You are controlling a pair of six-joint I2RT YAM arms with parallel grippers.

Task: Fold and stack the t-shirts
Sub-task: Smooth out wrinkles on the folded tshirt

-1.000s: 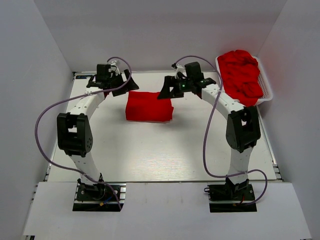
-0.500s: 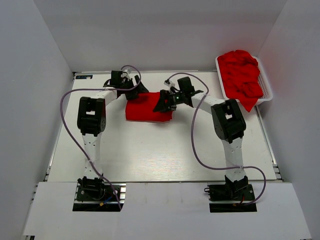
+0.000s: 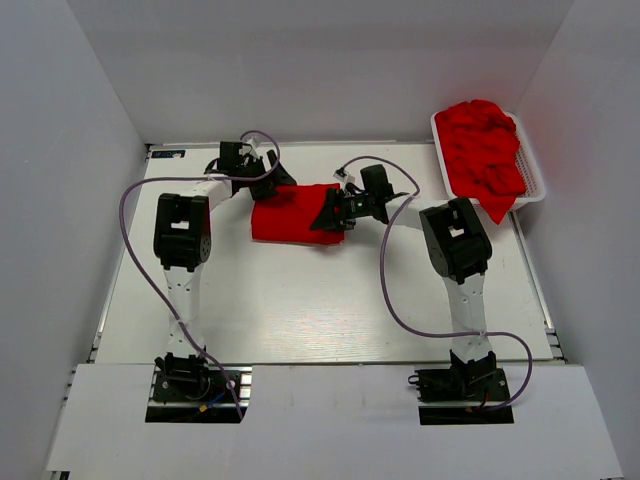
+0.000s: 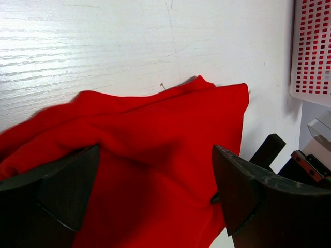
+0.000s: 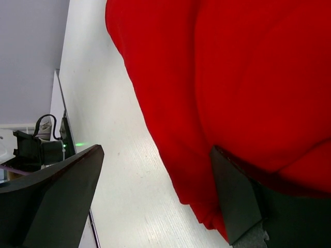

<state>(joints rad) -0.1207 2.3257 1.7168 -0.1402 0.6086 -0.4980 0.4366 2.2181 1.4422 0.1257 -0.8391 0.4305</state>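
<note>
We are straddling one folded t-shirt [image 3: 290,218], left gripper [image 3: 282,194] and right gripper [image 3: 328,212] gaping empty; heaped t-shirts [image 3: 485,150] are waiting in basket [image 3: 538,188].

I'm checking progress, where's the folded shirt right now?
In the top view the folded shirt lies on the table, far centre, between the left end effector and right end effector, with the basket off to its right.
</note>
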